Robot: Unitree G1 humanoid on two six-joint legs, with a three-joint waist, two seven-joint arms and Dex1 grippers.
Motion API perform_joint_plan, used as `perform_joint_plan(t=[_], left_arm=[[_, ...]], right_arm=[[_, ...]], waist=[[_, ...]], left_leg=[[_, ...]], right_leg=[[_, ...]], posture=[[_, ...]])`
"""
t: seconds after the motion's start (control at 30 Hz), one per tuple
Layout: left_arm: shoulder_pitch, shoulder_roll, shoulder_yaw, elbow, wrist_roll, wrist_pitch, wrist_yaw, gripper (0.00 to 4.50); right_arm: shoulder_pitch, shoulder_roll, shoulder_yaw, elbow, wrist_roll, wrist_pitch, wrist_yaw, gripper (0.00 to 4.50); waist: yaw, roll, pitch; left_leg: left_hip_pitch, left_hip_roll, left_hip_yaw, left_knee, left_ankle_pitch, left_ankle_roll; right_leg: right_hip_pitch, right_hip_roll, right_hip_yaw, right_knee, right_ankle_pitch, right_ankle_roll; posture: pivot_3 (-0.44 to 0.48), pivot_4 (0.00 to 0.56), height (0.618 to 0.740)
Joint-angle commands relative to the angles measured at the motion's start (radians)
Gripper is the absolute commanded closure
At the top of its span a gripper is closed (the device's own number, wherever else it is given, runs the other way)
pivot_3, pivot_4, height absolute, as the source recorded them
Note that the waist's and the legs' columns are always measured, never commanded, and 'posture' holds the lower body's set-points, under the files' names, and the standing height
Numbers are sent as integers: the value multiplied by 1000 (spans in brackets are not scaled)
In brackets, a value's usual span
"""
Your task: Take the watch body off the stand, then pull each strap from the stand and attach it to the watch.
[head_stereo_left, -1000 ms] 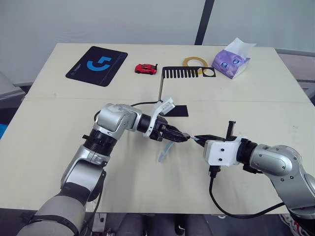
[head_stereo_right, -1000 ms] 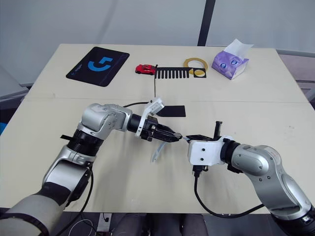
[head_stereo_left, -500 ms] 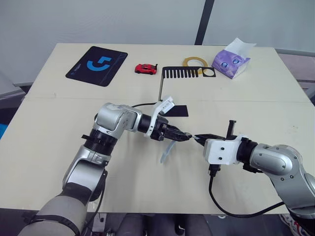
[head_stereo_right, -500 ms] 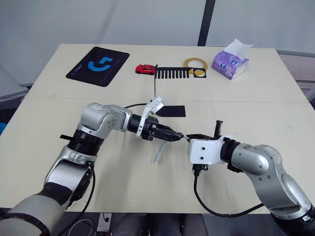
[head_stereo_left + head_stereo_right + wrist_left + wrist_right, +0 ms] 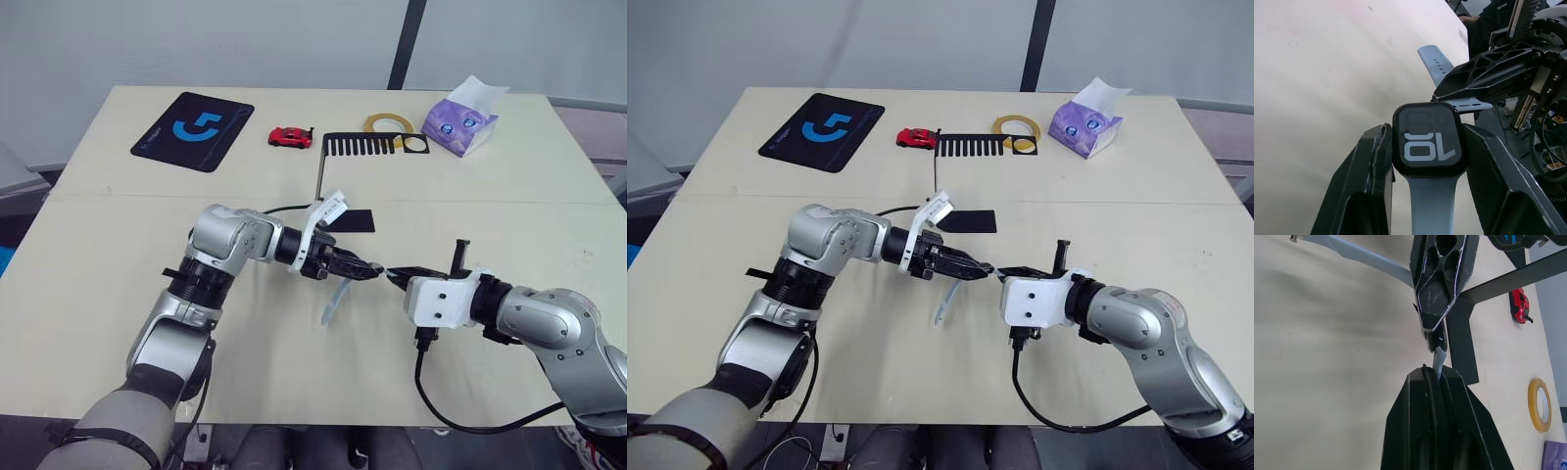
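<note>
My left gripper [image 5: 371,270] is shut on the watch body [image 5: 1428,146], a small black case whose dark screen shows light marks. One pale blue-grey strap [image 5: 333,301] hangs from the watch below that gripper, above the table. From the right, my right gripper [image 5: 394,275] is shut on the second strap [image 5: 1439,358]. That strap's short free end meets the far edge of the watch body; I cannot tell if it is seated. The black stand [image 5: 363,144] stands behind the grippers, its comb arm bare.
Along the table's far edge lie a black mouse pad with a blue logo [image 5: 193,130], a red toy car [image 5: 290,137], a roll of yellow tape [image 5: 388,123] and a purple tissue pack [image 5: 462,119]. The right arm's black cable [image 5: 460,416] loops near the front edge.
My left gripper has barely moved with the watch. The hanging strap has hardly shifted. The right gripper has barely moved.
</note>
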Motion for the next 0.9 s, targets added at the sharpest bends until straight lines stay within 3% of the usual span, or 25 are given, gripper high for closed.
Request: perform_joint_plan(t=[0.03, 0.9], left_arm=[[-13, -13, 12, -40, -37, -1, -6, 2798], [-17, -36, 23, -64, -51, 22, 8, 2798]], right_arm=[[-13, 6, -10, -23, -3, -18, -5, 4500], [-74, 25, 20, -11, -16, 15, 13, 4500]], waist=[[0, 0, 0], [0, 0, 0]], left_leg=[[0, 0, 0, 0, 0, 0], [0, 0, 0, 0, 0, 0]], right_leg=[[0, 0, 0, 0, 0, 0], [0, 0, 0, 0, 0, 0]], posture=[[0, 150, 738], [0, 150, 738]])
